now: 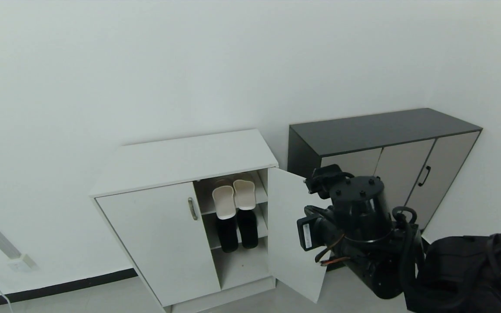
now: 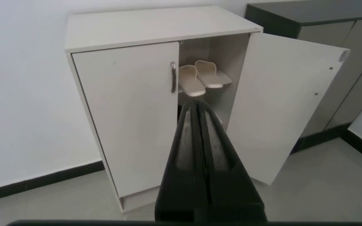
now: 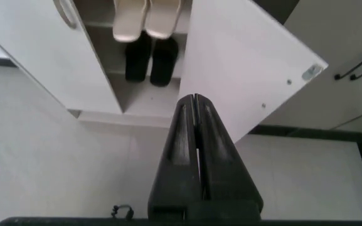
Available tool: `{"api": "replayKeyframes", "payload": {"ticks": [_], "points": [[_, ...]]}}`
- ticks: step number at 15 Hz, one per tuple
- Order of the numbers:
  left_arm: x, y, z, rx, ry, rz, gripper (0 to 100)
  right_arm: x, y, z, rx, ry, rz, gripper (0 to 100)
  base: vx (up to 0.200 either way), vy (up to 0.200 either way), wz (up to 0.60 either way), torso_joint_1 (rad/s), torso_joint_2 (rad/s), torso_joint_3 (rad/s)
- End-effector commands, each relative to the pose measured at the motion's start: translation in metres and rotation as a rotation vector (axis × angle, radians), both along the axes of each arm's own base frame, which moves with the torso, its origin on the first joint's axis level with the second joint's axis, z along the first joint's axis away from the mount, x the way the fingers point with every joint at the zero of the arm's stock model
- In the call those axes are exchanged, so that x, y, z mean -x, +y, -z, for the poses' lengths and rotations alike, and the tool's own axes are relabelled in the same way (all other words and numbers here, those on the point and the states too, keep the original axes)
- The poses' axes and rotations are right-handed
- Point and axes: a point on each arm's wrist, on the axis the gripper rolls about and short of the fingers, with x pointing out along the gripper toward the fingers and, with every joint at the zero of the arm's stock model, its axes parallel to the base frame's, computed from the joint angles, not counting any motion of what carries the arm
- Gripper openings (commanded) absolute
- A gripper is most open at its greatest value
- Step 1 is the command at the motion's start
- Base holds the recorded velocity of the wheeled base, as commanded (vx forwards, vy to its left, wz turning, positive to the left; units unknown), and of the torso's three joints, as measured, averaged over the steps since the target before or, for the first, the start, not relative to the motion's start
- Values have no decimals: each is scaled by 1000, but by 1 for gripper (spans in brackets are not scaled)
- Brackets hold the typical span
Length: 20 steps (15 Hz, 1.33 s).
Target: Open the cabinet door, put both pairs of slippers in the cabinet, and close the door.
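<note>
White cabinet against the wall: left door shut, right door swung open. Pale slippers lie on the upper shelf, black slippers on the shelf beneath. Door sticker: print illegible. Left gripper and right gripper face the cabinet, jaws pressed together, empty.

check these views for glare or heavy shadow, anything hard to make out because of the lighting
Head view: soft even light, no glare on the white cabinet; the black slippers show clearly against its pale inside, the cream slippers stand out. Left wrist view: the cabinet's inside is dimmer than its front. Right wrist view: the open door is brightly lit, no hot spot.
</note>
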Motion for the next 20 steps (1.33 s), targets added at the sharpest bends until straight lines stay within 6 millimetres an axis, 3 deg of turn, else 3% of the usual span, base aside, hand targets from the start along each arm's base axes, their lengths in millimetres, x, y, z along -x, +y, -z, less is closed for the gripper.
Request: {"api": "replayKeyframes", "payload": {"ticks": [1, 2, 5, 8, 12, 20], "points": [[0, 0, 0, 0, 2, -1, 0, -20, -2, -11, -22, -34, 37, 0, 0, 0, 0, 0, 0, 0], [0, 0, 0, -2, 1, -1, 0, -52, -9, -26, -13, -52, 80, 0, 0, 0, 0, 0, 0, 0], [0, 0, 0, -2, 1, 1, 0, -118, -34, -52, -29, 8, 138, 0, 0, 0, 0, 0, 0, 0], [0, 0, 0, -2, 0, 2, 0, -170, -50, -49, -69, 47, 175, 0, 0, 0, 0, 0, 0, 0], [0, 0, 0, 0, 0, 2, 0, -209, -57, -9, -90, 119, 187, 0, 0, 0, 0, 0, 0, 0], [0, 0, 0, 0, 2, 2, 0, -237, -70, 43, -75, 166, 223, 0, 0, 0, 0, 0, 0, 0]]}}
